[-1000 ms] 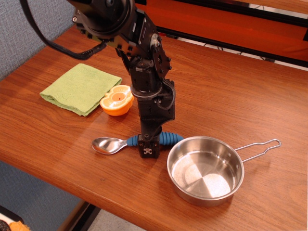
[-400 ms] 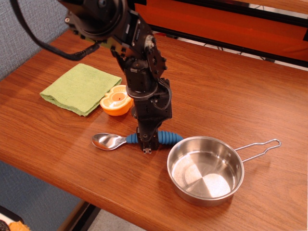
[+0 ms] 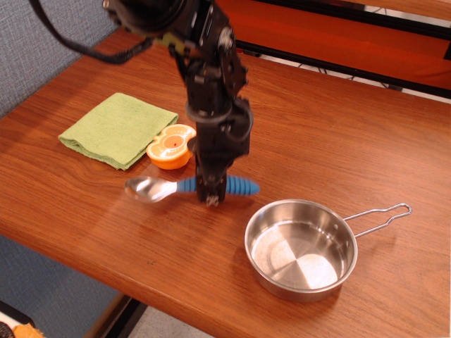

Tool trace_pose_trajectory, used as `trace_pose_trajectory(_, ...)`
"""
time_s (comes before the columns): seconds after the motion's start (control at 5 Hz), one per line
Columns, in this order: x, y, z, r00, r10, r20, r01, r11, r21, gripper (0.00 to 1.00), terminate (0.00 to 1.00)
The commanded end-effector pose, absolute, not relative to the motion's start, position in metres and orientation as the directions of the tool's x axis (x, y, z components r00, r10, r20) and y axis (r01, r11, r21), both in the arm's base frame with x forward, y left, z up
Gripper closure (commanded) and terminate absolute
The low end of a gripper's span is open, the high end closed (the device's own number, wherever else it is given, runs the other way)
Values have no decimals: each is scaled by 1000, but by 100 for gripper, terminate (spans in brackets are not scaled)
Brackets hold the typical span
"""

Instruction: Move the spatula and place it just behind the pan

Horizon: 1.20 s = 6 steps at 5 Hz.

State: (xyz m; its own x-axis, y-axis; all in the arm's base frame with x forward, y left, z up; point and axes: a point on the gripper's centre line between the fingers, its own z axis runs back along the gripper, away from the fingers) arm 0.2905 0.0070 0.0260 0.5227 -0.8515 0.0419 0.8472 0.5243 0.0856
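The spatula (image 3: 151, 189) is a spoon with a shiny silver bowl on the left and a thick ribbed blue handle on the right. It hangs level a little above the table. My gripper (image 3: 211, 191) points straight down and is shut on the middle of the blue handle. The pan (image 3: 301, 248), a small round steel pan with a thin wire loop handle (image 3: 380, 215), sits to the right and nearer the table's front edge, apart from the spoon.
An orange half-fruit toy (image 3: 170, 147) lies just behind the spoon, left of my arm. A folded green cloth (image 3: 116, 129) lies further left. The wooden table (image 3: 338, 134) drops off at the front edge. An orange panel runs along the back.
My gripper closed on the blue handle and lifted the spoon off the table. Spoon and gripper have risen and shifted slightly left and back. The pan has not moved.
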Motion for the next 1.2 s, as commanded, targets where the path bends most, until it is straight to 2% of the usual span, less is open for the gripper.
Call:
trace_pose_trajectory(0.0,294,-7,82,516,-851,97,828,524,199,100,0)
trace_pose_trajectory(0.2,290,-18,91,526,-842,123,821,540,184,100,0)
trace_pose_trajectory(0.4,308,-35,93,539,-831,139,815,556,162,100,0)
trace_pose_trajectory(0.6,341,-70,91,423,-892,157,880,446,162,100,0)
trace_pose_trajectory(0.8,361,-100,78,207,-973,99,967,219,133,100,0)
trace_pose_trajectory(1.0,379,-116,60,-3,-993,117,994,10,110,100,0)
